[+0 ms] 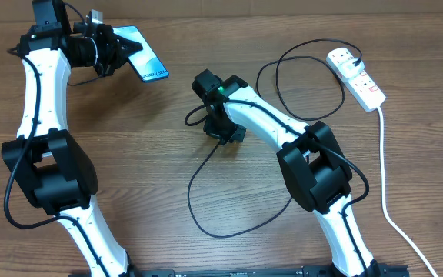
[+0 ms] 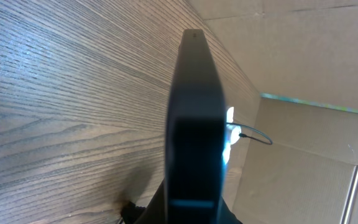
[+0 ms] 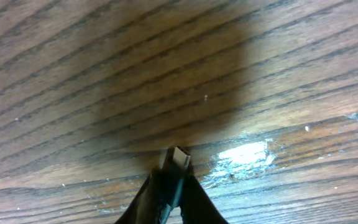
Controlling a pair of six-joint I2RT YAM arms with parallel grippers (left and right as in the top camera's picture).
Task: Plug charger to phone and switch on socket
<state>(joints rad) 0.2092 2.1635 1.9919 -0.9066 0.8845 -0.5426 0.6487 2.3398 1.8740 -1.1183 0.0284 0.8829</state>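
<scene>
While left gripper (image 1: pixel 120 51) clamps phone (image 1: pixel 143 61) by one end, well left of socket (image 1: pixel 356 75), right gripper (image 1: pixel 224 129), nearer socket, pinches charger (image 3: pixel 178 159) just behind connector tip, jaws narrow. Tip bare, pointing at tabletop (image 3: pixel 73 74). Left wrist view: phone edge-on, fingers hidden behind it. Cable loops over to socket; switch state too small to tell.

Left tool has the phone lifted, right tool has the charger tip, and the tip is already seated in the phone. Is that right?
Not seated. The right tool holds the charger just behind its bare tip, well apart from the phone in the left tool. The overhead view shows the gap between them. The rest stands.
</scene>
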